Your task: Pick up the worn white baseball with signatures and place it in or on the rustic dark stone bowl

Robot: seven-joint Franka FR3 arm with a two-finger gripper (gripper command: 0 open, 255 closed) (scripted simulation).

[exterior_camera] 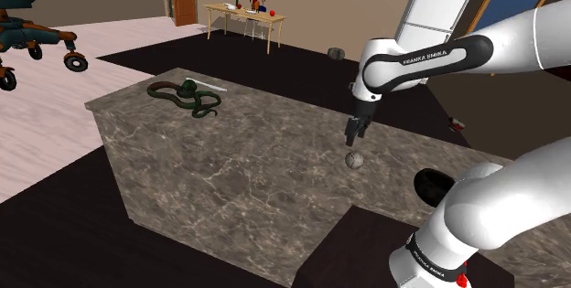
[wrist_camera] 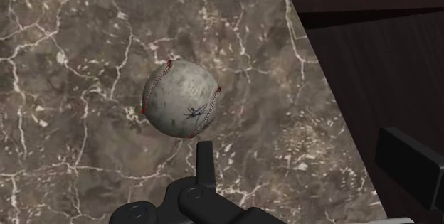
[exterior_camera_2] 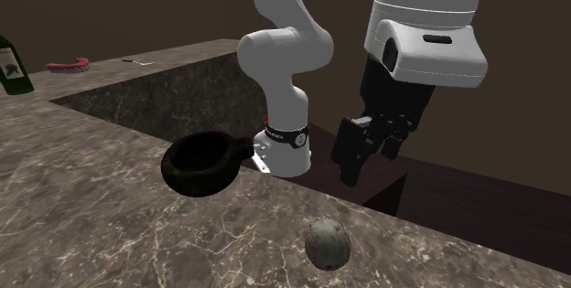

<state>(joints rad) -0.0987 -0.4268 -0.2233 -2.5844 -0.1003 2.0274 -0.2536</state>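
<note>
tool [exterior_camera: 353, 136] spread open over the scuffed baseball [wrist_camera: 181, 99] — second exterior view adds a dark bowl [exterior_camera_2: 188, 184] nearby.

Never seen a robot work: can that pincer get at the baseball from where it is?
Probably yes: the pincer hangs just above the baseball, with nothing between them on the marbled counter.

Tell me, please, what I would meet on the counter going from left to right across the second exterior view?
bottle → pink item → bowl → baseball
</note>
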